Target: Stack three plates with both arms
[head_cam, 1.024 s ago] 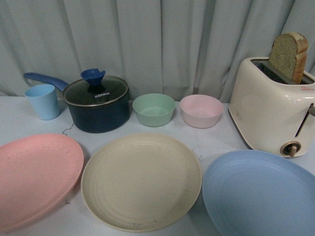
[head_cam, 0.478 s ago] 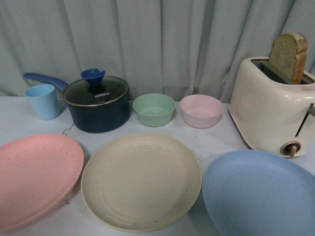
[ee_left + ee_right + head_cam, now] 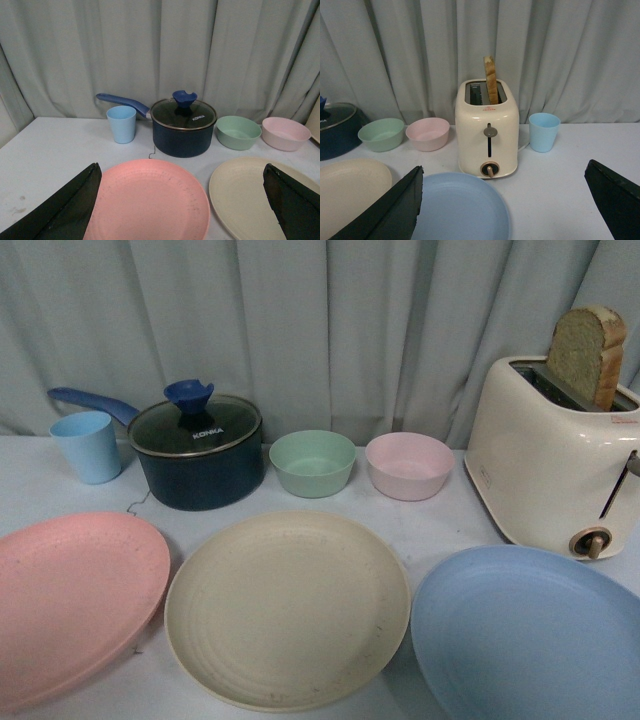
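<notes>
Front view: pink plate [image 3: 75, 605], cream plate [image 3: 288, 608], light blue plate [image 3: 525, 635] in a row, unstacked. Left gripper [image 3: 181, 167], right gripper [image 3: 505, 167] spread wide, empty. Probably best: pinch outer rims, lift level, lower onto cream.

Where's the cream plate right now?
In the front view, the cream plate lies centre, between the pink plate on the left and blue plate on the right, nearer than the green bowl.

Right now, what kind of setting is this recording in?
Probably a staged kitchen tabletop: a toaster holding bread, a lidded saucepan and three plates on a white table before a grey curtain.
</notes>
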Tool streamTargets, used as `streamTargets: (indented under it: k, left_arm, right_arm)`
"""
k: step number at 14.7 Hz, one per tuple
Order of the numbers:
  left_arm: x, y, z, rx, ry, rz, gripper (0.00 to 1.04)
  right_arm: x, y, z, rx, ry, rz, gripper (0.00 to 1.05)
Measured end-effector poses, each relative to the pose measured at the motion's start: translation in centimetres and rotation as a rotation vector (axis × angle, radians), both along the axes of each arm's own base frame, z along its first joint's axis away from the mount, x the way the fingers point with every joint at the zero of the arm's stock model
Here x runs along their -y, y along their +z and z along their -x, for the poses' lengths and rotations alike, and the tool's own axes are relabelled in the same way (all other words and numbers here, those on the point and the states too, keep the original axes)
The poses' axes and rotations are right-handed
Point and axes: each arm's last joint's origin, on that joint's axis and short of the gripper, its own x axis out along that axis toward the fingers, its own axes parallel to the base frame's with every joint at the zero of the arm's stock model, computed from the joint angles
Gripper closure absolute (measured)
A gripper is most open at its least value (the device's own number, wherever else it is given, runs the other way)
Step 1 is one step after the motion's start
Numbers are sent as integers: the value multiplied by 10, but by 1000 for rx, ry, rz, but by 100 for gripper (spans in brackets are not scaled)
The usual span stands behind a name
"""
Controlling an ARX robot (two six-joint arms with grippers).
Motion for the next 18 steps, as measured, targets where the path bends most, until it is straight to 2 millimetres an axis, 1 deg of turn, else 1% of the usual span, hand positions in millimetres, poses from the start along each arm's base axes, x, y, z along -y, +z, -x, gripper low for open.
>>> streamTargets:
  k: [9,10,11,12,13,14,15,16,17,18]
  left_arm:
    - [0,0,0,0,0,0,7]
    - [0,-1,1,-162,42,29,7]
    - [-2,5,-2,-397,107,69,7]
    - [-4,12,-6,-443,129,105,7]
    - [-4,20,-11,-410,117,124,7]
    - [-6,32,-21,-363,105,134,7]
    - [-7,37,-35,-344,70,146,7]
    - [-12,37,-53,-345,49,147,7]
    - [-18,37,-72,-335,55,122,7]
    - [-29,38,-101,-328,57,73,7]
  right_arm:
    - [0,0,0,0,0,0,6]
    - [0,0,0,-1,0,0,6]
    - [0,0,0,0,2,0,6]
    - [0,0,0,0,1,1,6]
    - [0,0,0,0,1,1,6]
    - [0,0,0,0,1,1,6]
    - [0,0,0,0,1,1,6]
    - [0,0,0,0,1,1,6]
    - [0,0,0,0,1,1,6]
    - [0,0,0,0,1,1,6]
